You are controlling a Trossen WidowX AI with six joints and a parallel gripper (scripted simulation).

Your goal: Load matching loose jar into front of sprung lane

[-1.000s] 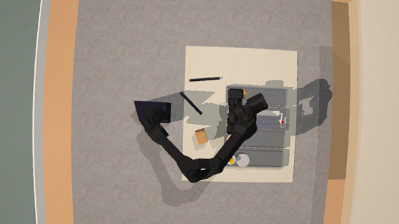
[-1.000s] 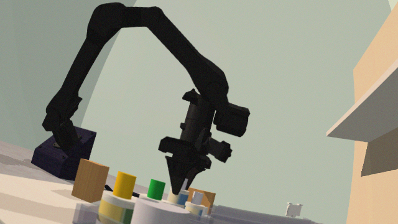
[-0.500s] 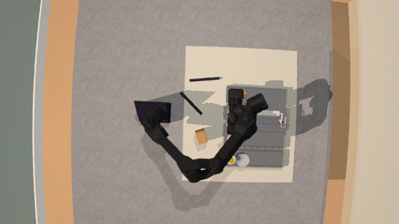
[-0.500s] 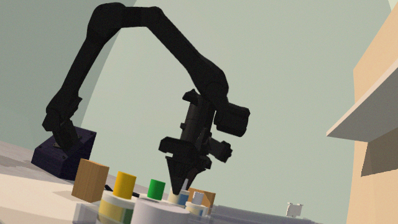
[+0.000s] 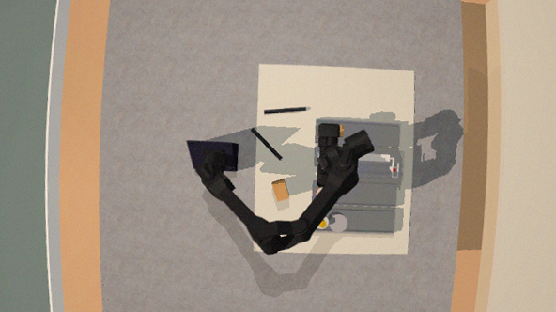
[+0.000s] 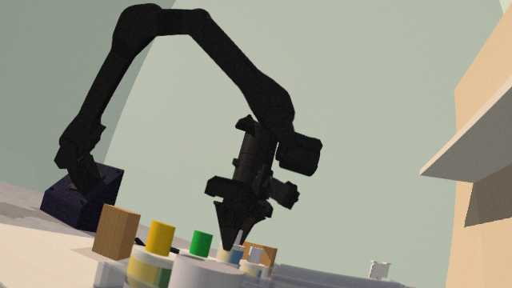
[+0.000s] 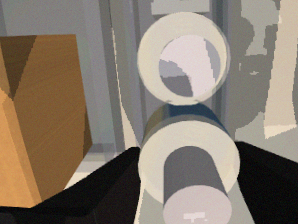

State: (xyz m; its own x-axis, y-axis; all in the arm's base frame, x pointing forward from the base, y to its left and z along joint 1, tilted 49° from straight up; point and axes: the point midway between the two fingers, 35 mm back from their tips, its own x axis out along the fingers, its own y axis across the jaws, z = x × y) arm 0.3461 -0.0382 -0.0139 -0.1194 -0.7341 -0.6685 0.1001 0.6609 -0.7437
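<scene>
My gripper (image 6: 235,247) (image 7: 186,153) is shut on a cream jar (image 6: 225,254) (image 7: 151,172) with a blue label patch and a pale knob. The matching jar (image 6: 246,268) (image 7: 148,60) has a pale knob and stands in the lane directly beyond it. In the exterior view the held jar looks somewhat higher than the lane jar. In the wrist view their near edges almost meet; whether they touch I cannot tell. In the top view the arm covers both jars and the fingertips. The front stop and the held jar's base are hidden.
A wooden block (image 5: 341,131) (image 7: 52,110) stands left of the jars in the wrist view. Another block (image 5: 280,191) (image 6: 116,232) stands outside the grey tray (image 5: 369,193). A yellow-capped jar (image 5: 322,224) (image 6: 160,238), a pale round jar (image 5: 339,223) (image 6: 206,274) and a green cap (image 6: 201,243) are nearby.
</scene>
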